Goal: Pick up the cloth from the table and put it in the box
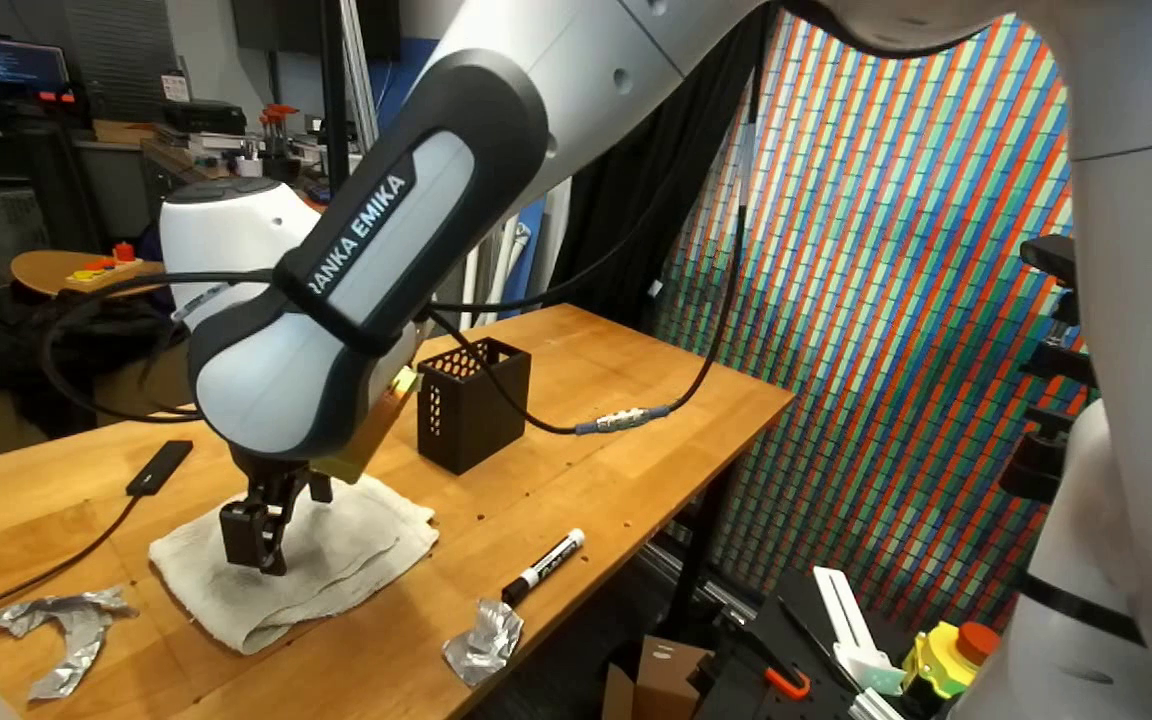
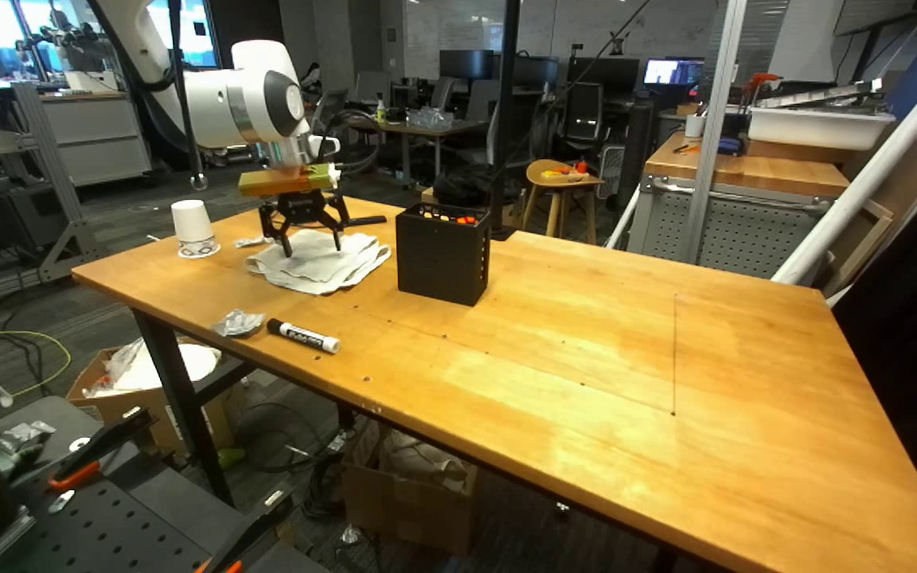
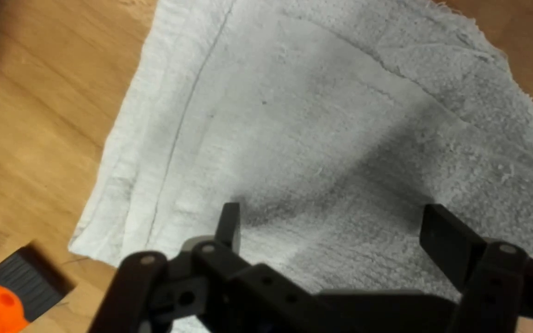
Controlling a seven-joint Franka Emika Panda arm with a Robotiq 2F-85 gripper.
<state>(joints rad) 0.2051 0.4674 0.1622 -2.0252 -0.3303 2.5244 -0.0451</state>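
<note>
- Cloth (image 1: 346, 560) lies folded on the table (image 2: 586, 350); the gripper (image 2: 314, 250) hangs over it, fingers spread, holding nothing.
- Best to press down lightly, pinch several layers, then lift clear of the upright box (image 2: 438, 259) near the cloth.
- Marker (image 1: 544, 567), cup (image 2: 191, 225) and foil scraps (image 1: 484, 640) sit near the cloth, likely off that path.

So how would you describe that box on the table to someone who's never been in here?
Start with the long wooden table; on it lies a pale folded cloth. The box stands near that cloth, not touching it. Unlike the flat cloth, it's tall, black and open-topped, with holes in some sides.
</note>
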